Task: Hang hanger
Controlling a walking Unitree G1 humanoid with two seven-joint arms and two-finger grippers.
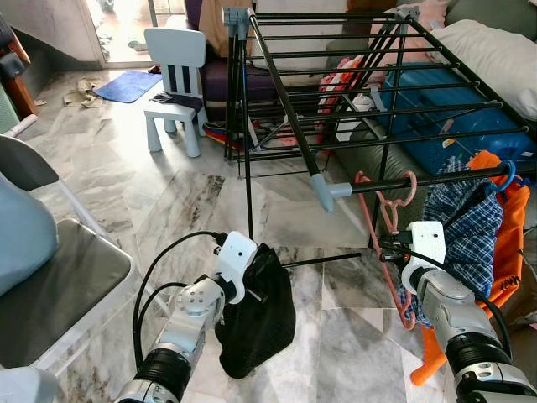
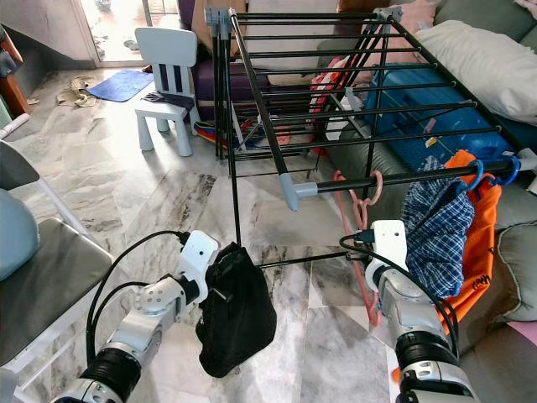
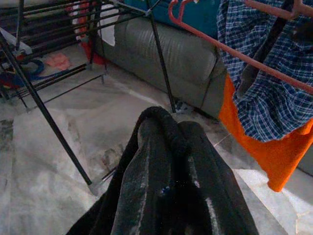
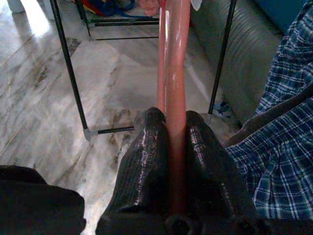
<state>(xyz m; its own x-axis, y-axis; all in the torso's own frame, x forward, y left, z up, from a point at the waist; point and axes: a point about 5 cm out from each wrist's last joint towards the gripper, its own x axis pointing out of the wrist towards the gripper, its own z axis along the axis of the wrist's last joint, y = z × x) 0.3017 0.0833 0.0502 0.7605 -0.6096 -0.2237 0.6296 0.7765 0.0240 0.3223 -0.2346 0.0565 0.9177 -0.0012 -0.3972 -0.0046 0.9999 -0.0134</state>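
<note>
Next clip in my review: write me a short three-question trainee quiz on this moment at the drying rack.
1. True or false: the pink hanger has its hook over the rack's front rail.
2. What does the left gripper hold? A) black garment B) blue rug C) white chair
3. Fill in: the right gripper is shut on the pink ____.

Key: 1 true; 2 A, the black garment; 3 hanger.

The hanger (image 4: pixel 175 78) is salmon pink, glossy, pinched between the right gripper's (image 4: pixel 172 127) black ribbed fingers. The left gripper (image 3: pixel 168 147) holds a black cloth (image 1: pixel 256 315). On the black drying rack (image 1: pixel 336 92) hang a blue-and-white checked shirt (image 1: pixel 466 222) and an orange garment (image 1: pixel 508 252). The floor (image 1: pixel 168 201) is grey-veined marble — pale, streaked darker. The small chair (image 1: pixel 174 84) is light blue — the sofa (image 3: pixel 190 58) grey-green.
</note>
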